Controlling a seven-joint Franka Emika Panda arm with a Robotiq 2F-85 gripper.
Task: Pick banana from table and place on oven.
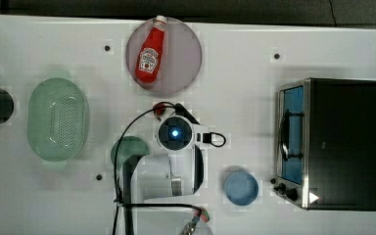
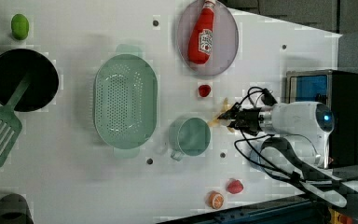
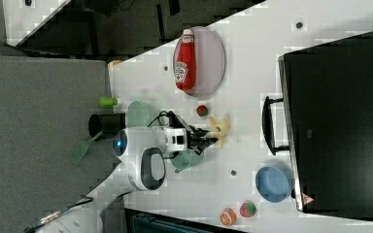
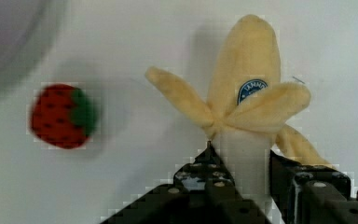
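The white worktop (image 1: 254,98) lies flat under me. My fingers (image 4: 249,175) are clenched on the pale stalk end of the banana (image 4: 242,98), its long axis running straight out from them, peel flaps splayed. A strawberry (image 4: 60,115) sits nearby. The oven (image 1: 342,142) stands well apart, toward the top view's right.

Half-peeled plush banana (image 4: 242,116), held just above the white table (image 4: 135,37), near the black-topped oven (image 3: 340,121).

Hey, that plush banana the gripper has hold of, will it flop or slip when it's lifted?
Probably floppy: the banana looks like soft fabric with loose peel flaps. Likely light. The gripper pinches its pale core, so slipping seems unlikely.
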